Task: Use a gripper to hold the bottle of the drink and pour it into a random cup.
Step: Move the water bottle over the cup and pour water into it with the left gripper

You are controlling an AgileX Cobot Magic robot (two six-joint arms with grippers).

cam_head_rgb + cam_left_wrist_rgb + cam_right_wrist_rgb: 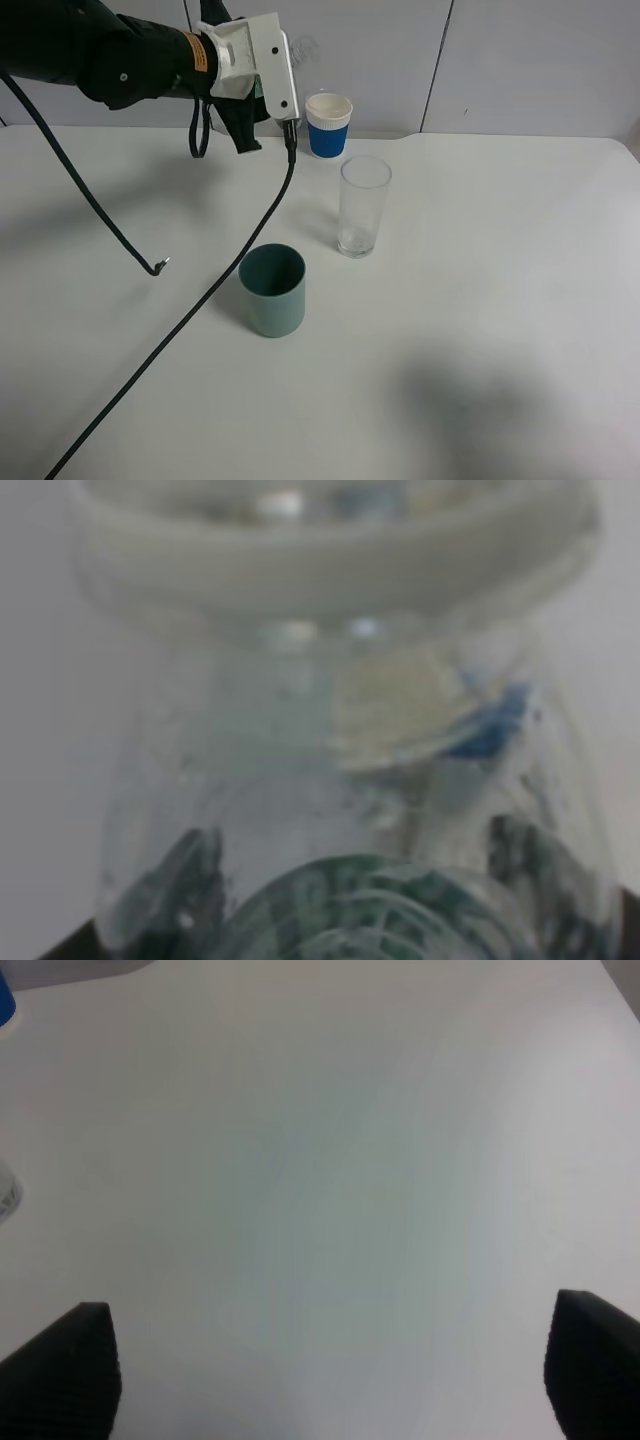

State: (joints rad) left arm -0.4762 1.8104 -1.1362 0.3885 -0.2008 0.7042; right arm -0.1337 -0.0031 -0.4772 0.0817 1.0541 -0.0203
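The left white plastic gripper point(258, 112) grips the small clear green-labelled bottle point(350, 800) in its fingers. Centre it over the tall clear glass point(363, 205) and tilt slowly. The right gripper point(325, 1380) is idle, fingers wide.

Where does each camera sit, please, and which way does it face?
Exterior high: mounted above, looking down over the table; shows the left arm and its end effector.
Left wrist: on that arm, close against the blurred bottle; no robot part clearly shows.
Right wrist: facing down at the table between its open fingers.
Shared: exterior high and right wrist both show the blue cup.
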